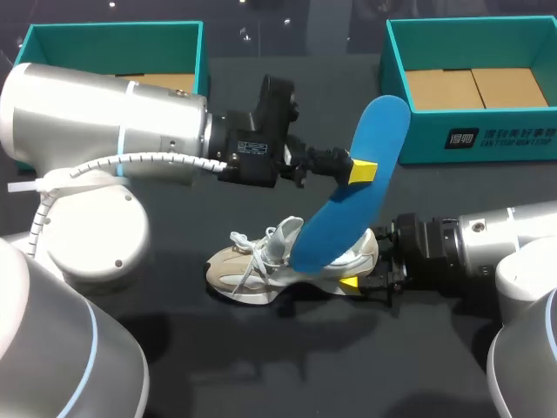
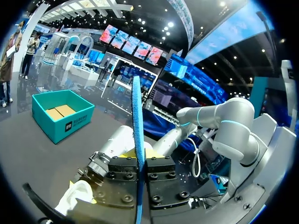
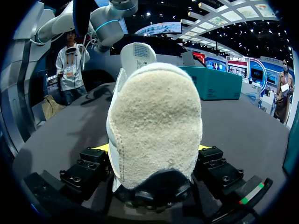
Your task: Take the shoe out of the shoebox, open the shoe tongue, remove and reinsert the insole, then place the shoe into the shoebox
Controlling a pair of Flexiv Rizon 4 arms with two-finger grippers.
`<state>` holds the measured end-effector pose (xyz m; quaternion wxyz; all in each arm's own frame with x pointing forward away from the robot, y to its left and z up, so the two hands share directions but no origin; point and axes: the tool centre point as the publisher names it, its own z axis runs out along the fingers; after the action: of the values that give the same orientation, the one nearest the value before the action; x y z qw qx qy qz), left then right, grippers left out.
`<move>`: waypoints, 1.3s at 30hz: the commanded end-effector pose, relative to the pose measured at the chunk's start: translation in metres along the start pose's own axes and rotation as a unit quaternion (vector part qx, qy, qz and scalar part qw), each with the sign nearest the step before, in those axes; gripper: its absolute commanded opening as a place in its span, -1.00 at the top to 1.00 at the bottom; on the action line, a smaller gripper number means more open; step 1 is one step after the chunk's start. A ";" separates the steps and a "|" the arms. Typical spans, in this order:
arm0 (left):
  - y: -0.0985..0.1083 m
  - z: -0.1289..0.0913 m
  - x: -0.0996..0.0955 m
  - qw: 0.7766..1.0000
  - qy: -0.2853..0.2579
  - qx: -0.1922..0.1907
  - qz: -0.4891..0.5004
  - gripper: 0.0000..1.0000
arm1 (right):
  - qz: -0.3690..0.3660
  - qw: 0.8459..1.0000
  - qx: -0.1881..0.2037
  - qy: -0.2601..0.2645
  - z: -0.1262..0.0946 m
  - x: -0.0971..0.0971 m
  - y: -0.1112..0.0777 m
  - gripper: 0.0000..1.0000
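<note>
A beige and white shoe lies on the dark table, toe to the left, laces loose and tongue raised. My right gripper is shut on the shoe's heel, one finger on each side. Above it, my left gripper is shut on a blue insole, which slants down from upper right toward the shoe's opening. Whether its lower end is inside the shoe I cannot tell. In the left wrist view the insole stands edge-on between the gripper's fingers.
Two open teal shoeboxes stand at the back, one at the left and one at the right, each with a cardboard bottom. The right box shows ahead of the left gripper. A teal box stands beyond the shoe.
</note>
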<state>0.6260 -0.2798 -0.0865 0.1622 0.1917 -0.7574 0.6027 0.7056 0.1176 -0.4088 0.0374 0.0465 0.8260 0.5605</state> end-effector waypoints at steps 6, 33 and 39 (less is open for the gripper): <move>-0.003 -0.044 0.007 0.998 0.042 0.048 -0.009 1.00 | 0.000 1.000 0.001 -0.001 0.000 0.000 -0.001 1.00; 0.013 -0.088 0.022 0.995 0.029 0.082 -0.048 1.00 | 0.000 1.000 0.001 -0.001 0.000 0.000 -0.001 1.00; 0.018 -0.092 0.023 0.995 0.027 0.083 -0.055 1.00 | 0.000 1.000 0.001 -0.001 0.000 0.000 -0.001 1.00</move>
<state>0.6064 -0.1949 -0.0693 0.2020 0.2272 -0.6902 0.6567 0.7056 0.1175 -0.4088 0.0374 0.0465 0.8260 0.5604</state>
